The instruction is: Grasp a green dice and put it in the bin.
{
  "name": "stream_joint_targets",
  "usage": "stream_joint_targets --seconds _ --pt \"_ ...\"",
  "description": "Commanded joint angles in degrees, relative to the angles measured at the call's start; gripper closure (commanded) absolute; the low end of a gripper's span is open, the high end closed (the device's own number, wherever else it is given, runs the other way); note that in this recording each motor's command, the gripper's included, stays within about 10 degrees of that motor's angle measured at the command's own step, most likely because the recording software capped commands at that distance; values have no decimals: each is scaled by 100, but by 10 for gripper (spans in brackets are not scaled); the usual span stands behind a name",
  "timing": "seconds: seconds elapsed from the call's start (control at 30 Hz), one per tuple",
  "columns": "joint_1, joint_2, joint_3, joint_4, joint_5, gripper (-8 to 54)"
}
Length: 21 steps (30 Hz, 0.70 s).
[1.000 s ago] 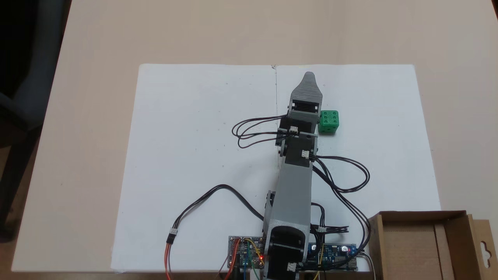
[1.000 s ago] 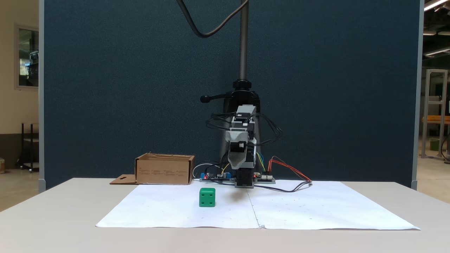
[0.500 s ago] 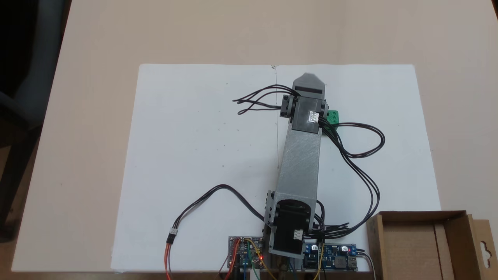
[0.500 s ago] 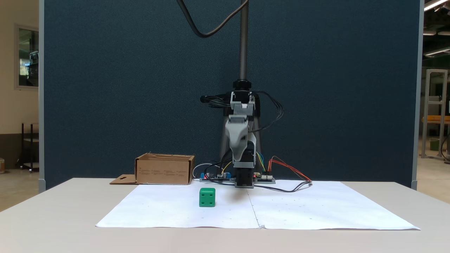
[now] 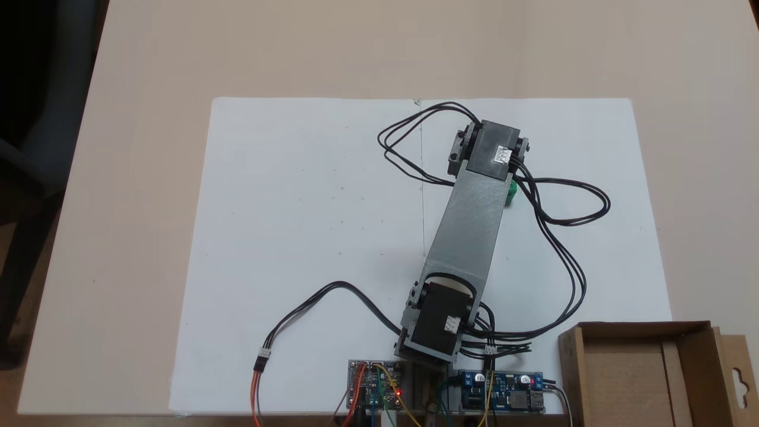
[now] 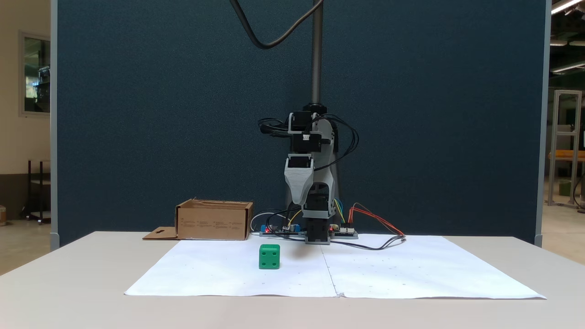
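The green dice (image 6: pixel 269 256) rests on the white paper, left of the arm's base in that fixed view. From above, just a green sliver of the dice (image 5: pixel 511 193) peeks out beside the grey forearm (image 5: pixel 471 225), which covers the rest. My gripper (image 6: pixel 298 202) hangs tip-down high over the paper, up and to the right of the dice and not touching it. A single grey jaw faces the camera, so the gap between the jaws is hidden. The bin (image 5: pixel 628 379), a brown cardboard box, stands empty at the lower right corner; the bin (image 6: pixel 214 220) sits behind and left of the dice.
White paper (image 5: pixel 296 207) covers the middle of the beige table. Circuit boards (image 5: pixel 379 388) and looping black cables (image 5: pixel 569 237) lie around the arm's base. A camera pole (image 6: pixel 315 55) rises behind the arm before a dark blue partition.
The arm has drawn its gripper in slightly, swinging towards the dice and now covering most of it from above. The gripper has tipped from pointing forward to pointing down. The dice has not moved.
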Motion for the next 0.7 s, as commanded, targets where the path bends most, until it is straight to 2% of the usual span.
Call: stream_joint_targets --seconds 0.0,0.67 --pt "132 -9 -510 0 -633 6" --pt "589 -1881 -1178 -1239 -1204 15"
